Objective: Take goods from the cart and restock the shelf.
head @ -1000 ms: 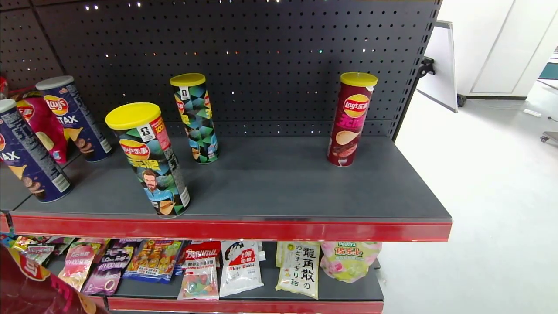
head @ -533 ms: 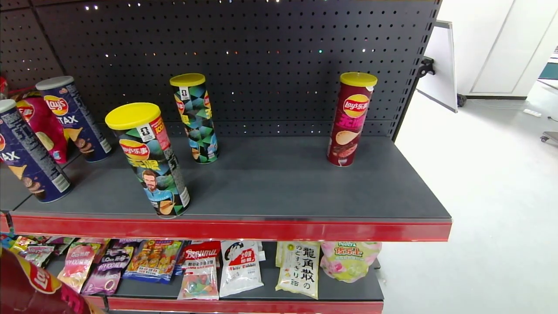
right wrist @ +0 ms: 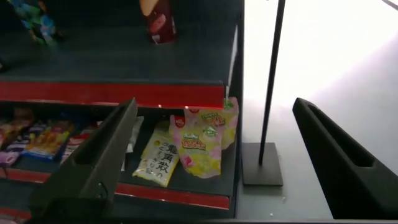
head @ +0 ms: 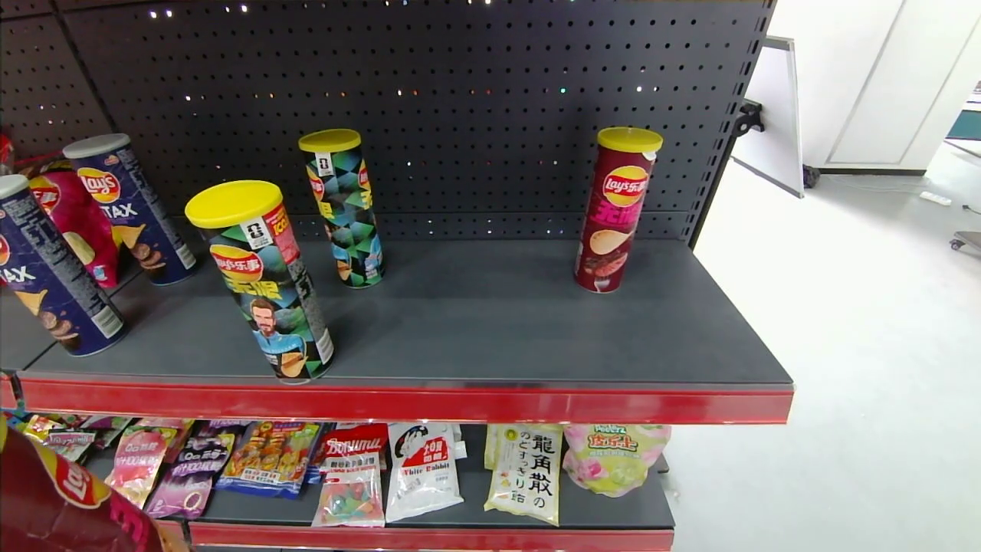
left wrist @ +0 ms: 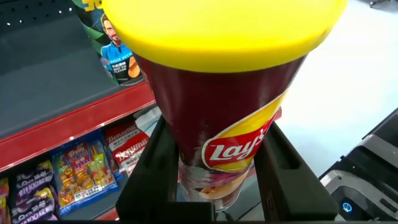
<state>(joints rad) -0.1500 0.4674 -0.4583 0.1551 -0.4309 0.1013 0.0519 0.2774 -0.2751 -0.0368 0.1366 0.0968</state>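
My left gripper [left wrist: 221, 177] is shut on a dark red chip can [left wrist: 230, 118] with a yellow lid, held upright in front of the shelf's red edge. That can [head: 61, 498] shows at the lower left corner of the head view, below the upper shelf board [head: 490, 330]. On the board stand a matching red can [head: 617, 211] at the right and two green patterned cans [head: 264, 284] [head: 342, 207]. My right gripper [right wrist: 216, 109] is open with nothing in it, facing the shelf's right end.
Blue cans [head: 130, 207] and a red chip bag crowd the neighbouring shelf at the left. Snack bags [head: 429, 468] lie on the lower shelf. A pegboard [head: 460, 115] backs the shelf. A white board [head: 774, 115] on a stand and open floor lie to the right.
The held red can has shifted slightly at the head view's lower left corner, its logo moving a little to the right. Nothing on the shelf has moved.
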